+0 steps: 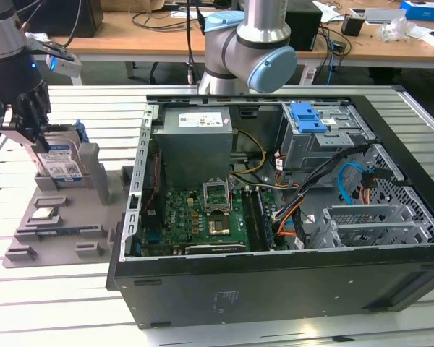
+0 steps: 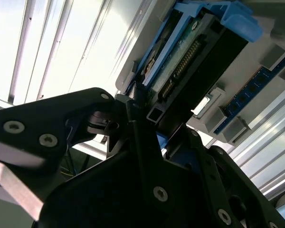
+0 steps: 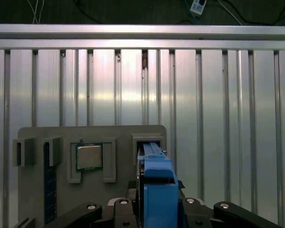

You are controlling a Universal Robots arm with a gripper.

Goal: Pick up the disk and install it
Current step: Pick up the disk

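The open computer case (image 1: 275, 289) sits close by on the bench (image 1: 58, 303). Over at the exterior view's left, the disk (image 1: 58, 160) stands on its edge in a grey holder (image 1: 94, 170). The gripper (image 1: 27, 134) has its jaws pinching the disk.
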